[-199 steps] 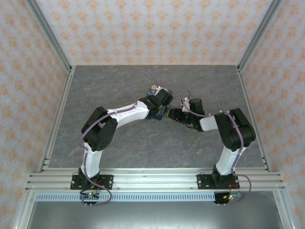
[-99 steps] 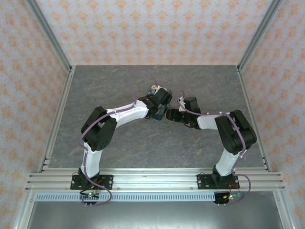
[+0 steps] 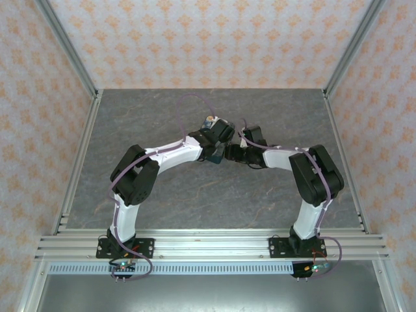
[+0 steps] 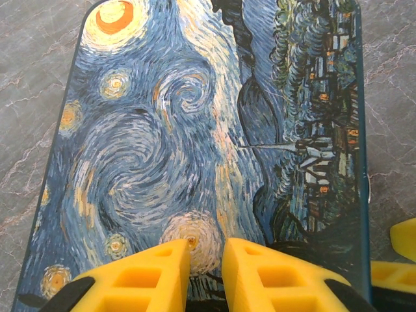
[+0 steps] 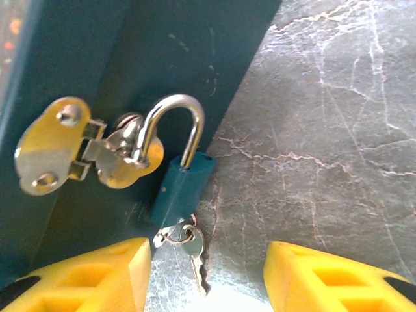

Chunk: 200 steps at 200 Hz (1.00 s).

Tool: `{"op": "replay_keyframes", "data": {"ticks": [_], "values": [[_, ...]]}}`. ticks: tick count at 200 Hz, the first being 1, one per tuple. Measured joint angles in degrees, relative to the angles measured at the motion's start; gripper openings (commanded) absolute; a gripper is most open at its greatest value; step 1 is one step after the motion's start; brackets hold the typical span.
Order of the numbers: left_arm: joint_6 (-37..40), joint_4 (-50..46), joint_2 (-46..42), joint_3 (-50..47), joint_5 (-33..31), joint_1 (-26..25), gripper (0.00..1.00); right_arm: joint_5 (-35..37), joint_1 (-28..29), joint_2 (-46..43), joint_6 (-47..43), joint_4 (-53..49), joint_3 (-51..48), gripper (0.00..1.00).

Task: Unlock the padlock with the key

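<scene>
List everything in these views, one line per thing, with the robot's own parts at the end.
box: 1, blue-yellow starry-night print, on the table
hasp: 1, silvery, on the box's dark teal side
padlock: 1, teal with silvery shackle, shackle through the hasp
key: 1, silvery, on a small ring at the padlock's lower end
table: 1, grey stone pattern, under everything
walls: 3, pale with orange pattern, around the table
arms: 2, white and black, meeting mid-table
left end effector: 1, yellow, fingers close together at the box
right end effector: 1, yellow, open, fingers either side of the key
</scene>
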Motion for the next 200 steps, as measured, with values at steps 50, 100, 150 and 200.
{"op": "replay_keyframes", "data": {"ticks": [50, 100, 150, 200], "values": [[0.0, 0.63, 0.02, 0.0, 0.02, 1.03, 0.2, 5.64, -4.22, 1.16, 7.87, 10.36, -1.57, 0.51], [0.0, 0.9, 0.04, 0.0, 0.07, 1.51, 0.21, 7.32, -7.5, -2.73, 10.45, 14.08, -5.75, 0.51], [-0.17, -0.63, -2.01, -0.02, 0.83, 2.45, 0.38, 4.15, -7.21, -6.16, 14.45, 18.27, -9.18, 0.52], [-1.6, -8.9, -4.55, 1.22, 1.86, 5.88, 0.57, 0.68, -3.8, -5.62, 19.43, 18.8, -8.09, 0.45]]}}
